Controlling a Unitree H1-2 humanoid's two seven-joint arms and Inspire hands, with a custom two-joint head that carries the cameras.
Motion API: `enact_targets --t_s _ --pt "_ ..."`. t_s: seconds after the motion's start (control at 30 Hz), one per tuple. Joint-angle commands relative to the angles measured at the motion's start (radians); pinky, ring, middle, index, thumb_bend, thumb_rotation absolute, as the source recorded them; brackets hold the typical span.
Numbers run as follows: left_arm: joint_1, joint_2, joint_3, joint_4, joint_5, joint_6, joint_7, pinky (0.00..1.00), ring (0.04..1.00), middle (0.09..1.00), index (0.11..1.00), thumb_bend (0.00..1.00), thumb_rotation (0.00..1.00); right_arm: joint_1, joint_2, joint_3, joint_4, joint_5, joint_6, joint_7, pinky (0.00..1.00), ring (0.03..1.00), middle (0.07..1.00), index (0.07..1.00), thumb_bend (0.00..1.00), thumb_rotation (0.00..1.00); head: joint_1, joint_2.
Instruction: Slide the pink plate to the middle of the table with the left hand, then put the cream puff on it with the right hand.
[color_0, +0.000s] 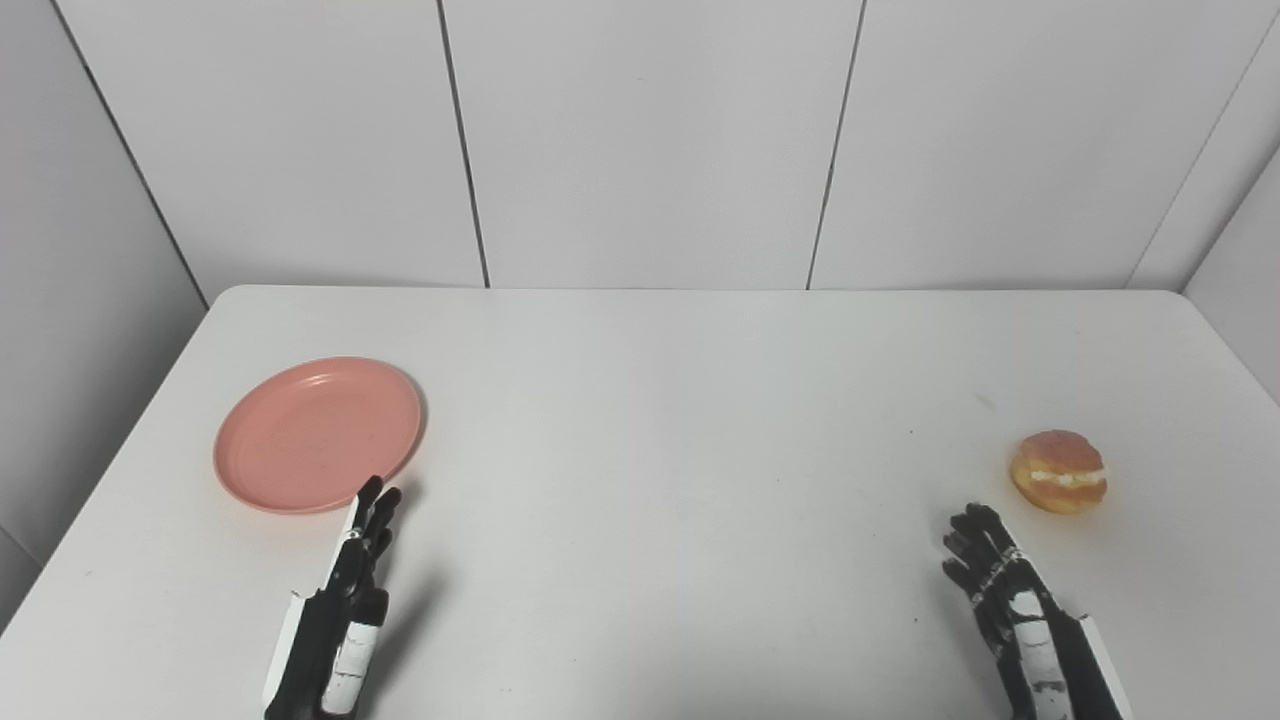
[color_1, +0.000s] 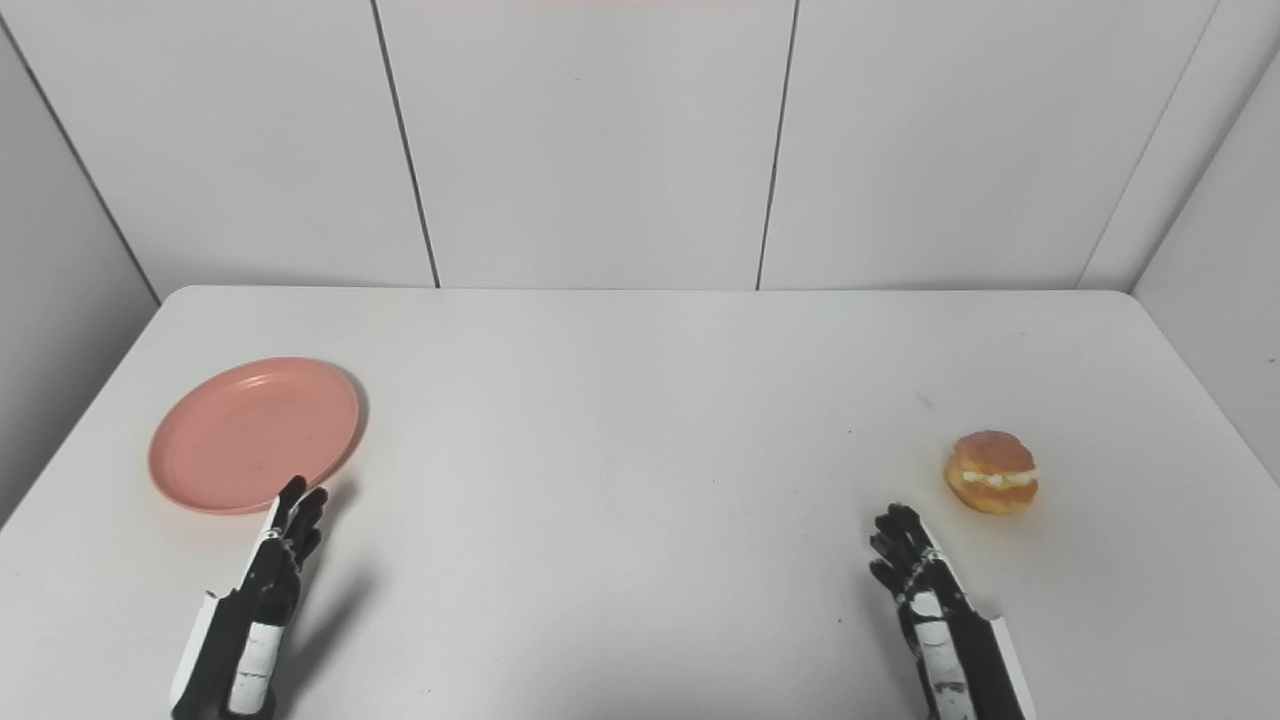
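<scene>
The pink plate (color_0: 318, 432) lies empty on the left side of the white table (color_0: 660, 400). My left hand (color_0: 362, 545) is just in front of the plate's near rim, fingers straight and apart, holding nothing; its fingertips overlap the rim in view, and I cannot tell whether they touch it. The cream puff (color_0: 1058, 471), golden brown with a white cream band, sits near the table's right side. My right hand (color_0: 985, 560) rests open in front of and slightly left of the puff, a small gap between them.
White wall panels stand behind the table's far edge (color_0: 700, 289). The table's left edge runs close to the plate, and its right edge is a short way beyond the puff.
</scene>
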Motion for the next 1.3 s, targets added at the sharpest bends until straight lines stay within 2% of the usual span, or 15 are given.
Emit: enact_targets --t_s 0.0,1.27 --pt "0.013 0.007 -0.036 0.055 0.001 0.041 -0.020 1.00 0.999 0.966 1.000 0.95 1.00 0.014 -0.001 0.013 0.011 -0.001 0.048 0.013 0.93 0.923 0.916 0.914 0.86 0.92 0.002 0.002" --pt "0.008 0.012 -0.048 0.074 -0.009 0.036 -0.028 1.00 0.979 0.947 1.000 0.93 0.99 0.014 -0.014 0.028 0.012 -0.005 0.062 0.015 0.93 0.922 0.914 0.917 0.84 0.94 -0.003 0.000"
